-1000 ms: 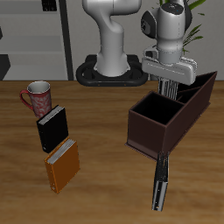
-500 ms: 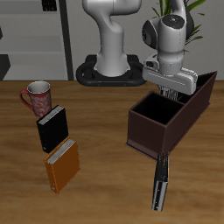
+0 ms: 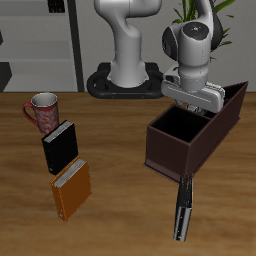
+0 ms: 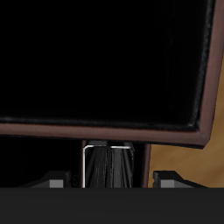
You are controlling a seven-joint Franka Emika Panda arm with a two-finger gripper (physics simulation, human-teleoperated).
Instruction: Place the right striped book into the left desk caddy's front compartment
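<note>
The brown counter (image 3: pixel 120 215) holds the caddy (image 3: pixel 175 150). The gripper (image 3: pixel 197 105) is open around the striped book (image 4: pixel 108 166), which is down in the caddy.

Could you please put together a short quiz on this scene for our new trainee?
1. True or false: the gripper is open around the small striped book in the caddy.
2. What lies on the table between the caddy and the table's front edge? A) a plate B) the long striped book C) a bowl
3. Fill in the gap: the black book lies between the mug and the ___ book.

Key: 1 true; 2 B; 3 orange.
</note>
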